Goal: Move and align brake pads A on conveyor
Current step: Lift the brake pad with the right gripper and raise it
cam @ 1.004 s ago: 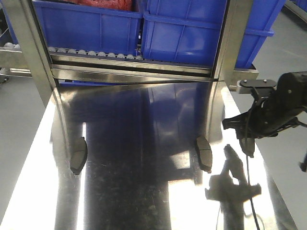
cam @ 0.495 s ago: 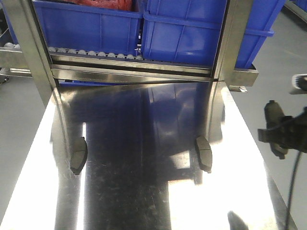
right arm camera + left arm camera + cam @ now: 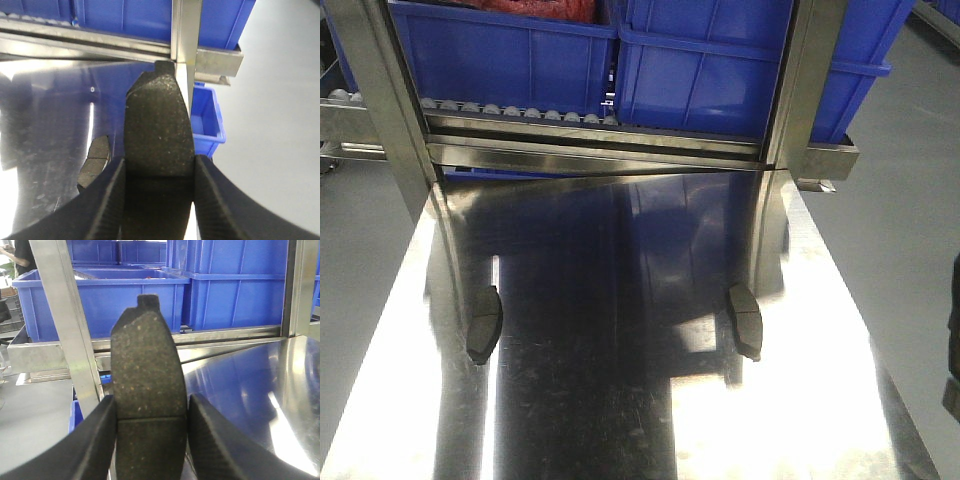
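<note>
Left tool clamps a brake pad, right tool another pad, both held edgewise off the tabletop where two further pads lie; the narrow edge grip risks slippage in transit.

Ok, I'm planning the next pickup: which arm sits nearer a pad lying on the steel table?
Probably right: a loose pad lies near the right gripper; the left gripper sees none. Both are shut on held pads.
</note>
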You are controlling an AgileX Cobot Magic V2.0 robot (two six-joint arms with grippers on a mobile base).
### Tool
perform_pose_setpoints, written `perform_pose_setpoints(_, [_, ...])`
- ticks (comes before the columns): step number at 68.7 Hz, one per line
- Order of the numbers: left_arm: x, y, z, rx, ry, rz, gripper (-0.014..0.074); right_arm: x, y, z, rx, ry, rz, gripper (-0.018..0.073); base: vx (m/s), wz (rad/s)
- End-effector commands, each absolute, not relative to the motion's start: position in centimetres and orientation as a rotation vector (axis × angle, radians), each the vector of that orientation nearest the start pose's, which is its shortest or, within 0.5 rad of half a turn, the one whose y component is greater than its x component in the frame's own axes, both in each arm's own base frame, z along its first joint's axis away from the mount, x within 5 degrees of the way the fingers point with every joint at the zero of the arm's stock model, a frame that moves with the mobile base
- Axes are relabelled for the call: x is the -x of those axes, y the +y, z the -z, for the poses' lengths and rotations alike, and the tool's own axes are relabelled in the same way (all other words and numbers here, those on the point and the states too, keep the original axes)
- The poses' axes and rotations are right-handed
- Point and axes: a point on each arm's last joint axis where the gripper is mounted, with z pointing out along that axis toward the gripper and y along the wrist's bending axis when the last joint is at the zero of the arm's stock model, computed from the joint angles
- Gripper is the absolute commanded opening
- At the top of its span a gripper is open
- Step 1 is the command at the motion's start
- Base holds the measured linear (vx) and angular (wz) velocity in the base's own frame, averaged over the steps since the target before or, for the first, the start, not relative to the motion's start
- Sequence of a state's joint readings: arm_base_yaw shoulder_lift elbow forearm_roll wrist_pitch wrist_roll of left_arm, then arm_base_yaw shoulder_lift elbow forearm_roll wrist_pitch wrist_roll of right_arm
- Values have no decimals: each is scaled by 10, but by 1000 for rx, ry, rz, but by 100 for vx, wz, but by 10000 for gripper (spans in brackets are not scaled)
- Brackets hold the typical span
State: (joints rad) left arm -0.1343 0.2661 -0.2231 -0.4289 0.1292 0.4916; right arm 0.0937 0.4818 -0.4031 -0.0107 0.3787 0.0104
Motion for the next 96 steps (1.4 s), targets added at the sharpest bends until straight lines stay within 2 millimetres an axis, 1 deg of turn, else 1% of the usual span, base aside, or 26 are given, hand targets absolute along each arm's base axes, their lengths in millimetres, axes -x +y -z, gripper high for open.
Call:
perform_pose_setpoints(1, [-77, -12, -279, -150, 1527, 92, 57, -97, 9, -297, 97, 1770, -48, 36, 0, 0])
perform_pose_setpoints(9, [-77, -12, -279, -150, 1527, 92, 57, -92, 8, -299, 95, 1741, -49, 36, 0, 0])
perform_pose_setpoints(96, [-77, -12, -279, -150, 1527, 92, 57, -91, 8, -298, 96, 1750, -49, 36, 0, 0])
